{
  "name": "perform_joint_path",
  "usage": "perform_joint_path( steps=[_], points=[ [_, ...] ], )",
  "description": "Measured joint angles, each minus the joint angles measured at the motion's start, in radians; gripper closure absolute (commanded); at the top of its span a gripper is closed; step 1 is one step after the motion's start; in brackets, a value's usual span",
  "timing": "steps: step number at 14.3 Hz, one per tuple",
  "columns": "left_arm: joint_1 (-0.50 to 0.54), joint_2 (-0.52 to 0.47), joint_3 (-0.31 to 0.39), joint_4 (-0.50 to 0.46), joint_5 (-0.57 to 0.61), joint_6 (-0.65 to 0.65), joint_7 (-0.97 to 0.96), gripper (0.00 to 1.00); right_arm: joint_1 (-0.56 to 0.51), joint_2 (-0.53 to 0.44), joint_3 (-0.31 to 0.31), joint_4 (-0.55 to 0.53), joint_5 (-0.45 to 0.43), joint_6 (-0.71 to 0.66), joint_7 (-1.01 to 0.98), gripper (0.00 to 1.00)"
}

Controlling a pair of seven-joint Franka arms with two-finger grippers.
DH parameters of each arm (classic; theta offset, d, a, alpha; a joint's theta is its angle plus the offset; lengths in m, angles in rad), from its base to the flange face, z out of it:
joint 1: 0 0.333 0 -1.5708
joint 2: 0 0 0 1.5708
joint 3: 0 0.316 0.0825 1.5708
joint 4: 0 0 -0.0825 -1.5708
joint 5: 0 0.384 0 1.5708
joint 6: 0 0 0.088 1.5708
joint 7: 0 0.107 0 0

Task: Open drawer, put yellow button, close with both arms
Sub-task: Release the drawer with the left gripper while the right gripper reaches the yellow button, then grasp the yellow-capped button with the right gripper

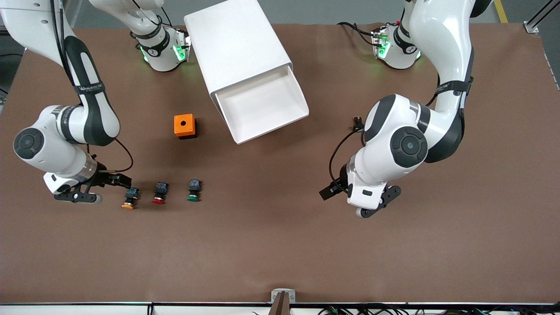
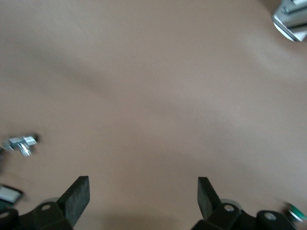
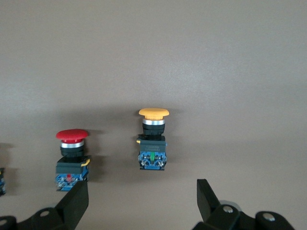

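On the worktop (image 1: 280, 245), toward the right arm's end and nearer the front camera than the cabinet, the yellow button (image 1: 130, 199) is lying on its side with its cap pointing toward the front camera and its blue rear part pointing toward the arms' bases. In the right wrist view the yellow button (image 3: 153, 140) is showing whole, lying free on the brown surface and touching nothing else.

The right tool (image 1: 114, 183) is hovering above the worktop, near the yellow button's rear end, with its fingers (image 3: 72, 203) standing apart and gripping nothing.

The red button (image 1: 160, 193) is lying just beside the yellow one, toward the left arm's end, and the green button (image 1: 194, 190) is lying next in the same row, each apart from its neighbour.

The drawer (image 1: 261, 105), the top one of the white cabinet (image 1: 236, 43), is standing pulled out, its bare white tray facing up. An orange box (image 1: 184, 126) with a round hole in its top is sitting near the drawer, toward the right arm's end and farther from the front camera than the buttons.

The left tool (image 1: 326, 192) is waiting over bare worktop toward the left arm's end, well apart from the buttons, its fingers (image 2: 76, 199) spread wide and gripping nothing.
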Motion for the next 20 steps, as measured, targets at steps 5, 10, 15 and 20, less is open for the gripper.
perform_joint_path(
  steps=[5, 10, 15, 20],
  points=[
    [-0.006, 0.0, -0.004, -0.007, 0.07, 0.001, 0.023, 0.01, 0.0, 0.072, 0.0, -0.001, 0.0, 0.076, 0.001, 0.0],
    [-0.005, 0.0, -0.004, -0.013, 0.071, 0.002, 0.024, 0.01, -0.001, 0.127, -0.001, -0.001, 0.001, 0.134, 0.001, 0.0],
    [-0.003, 0.0, -0.004, -0.018, 0.072, 0.003, 0.024, 0.01, -0.002, 0.162, -0.003, 0.004, 0.002, 0.171, 0.002, 0.0],
    [-0.015, 0.0, -0.004, -0.026, 0.092, 0.003, 0.027, 0.01, -0.003, 0.177, -0.003, 0.012, 0.003, 0.175, 0.002, 0.05]
  ],
)
